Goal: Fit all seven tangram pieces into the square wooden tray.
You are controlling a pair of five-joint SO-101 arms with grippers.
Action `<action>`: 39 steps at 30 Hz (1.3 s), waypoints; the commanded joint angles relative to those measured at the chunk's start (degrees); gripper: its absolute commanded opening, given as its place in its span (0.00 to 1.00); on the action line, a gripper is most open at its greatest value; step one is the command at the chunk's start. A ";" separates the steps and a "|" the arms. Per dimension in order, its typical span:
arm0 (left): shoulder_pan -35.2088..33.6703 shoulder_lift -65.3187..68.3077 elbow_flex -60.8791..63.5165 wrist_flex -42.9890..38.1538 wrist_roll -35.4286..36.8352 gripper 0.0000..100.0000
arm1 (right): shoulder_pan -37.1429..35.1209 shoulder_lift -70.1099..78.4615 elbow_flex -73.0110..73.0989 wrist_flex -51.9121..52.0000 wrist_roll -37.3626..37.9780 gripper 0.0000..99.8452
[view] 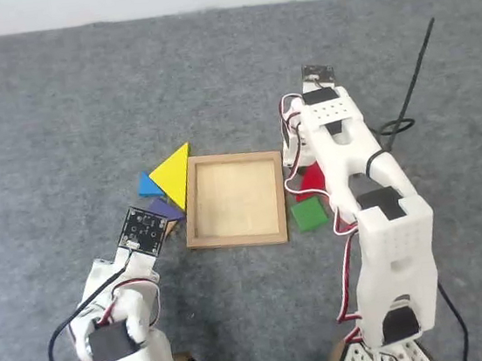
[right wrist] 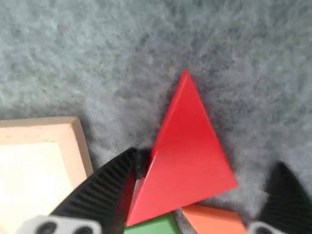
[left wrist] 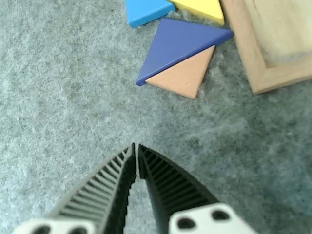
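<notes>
Right gripper (right wrist: 207,163) sat jaws spread astride red triangle (right wrist: 187,146), just beside empty tray (view: 237,237). Looked like the first pick. Next: close, lift, clear the rim. Left gripper (left wrist: 137,158) had jaws pressed together, holding nothing.

The tray (view: 229,158) lies mid-frame on the table (view: 56,106). At its upper left corner sits a large triangle (view: 175,173), touching the rim, with a small piece (view: 148,186) just left of it and a lower triangle (view: 165,210) beneath. Right of the tray lies a square piece (view: 308,214), with a right-hand triangle (view: 312,179) just above it.
</notes>
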 commanded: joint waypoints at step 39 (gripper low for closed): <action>-0.44 -1.05 -0.84 -1.14 -0.53 0.02 | -0.84 -4.35 0.18 4.88 -6.51 0.24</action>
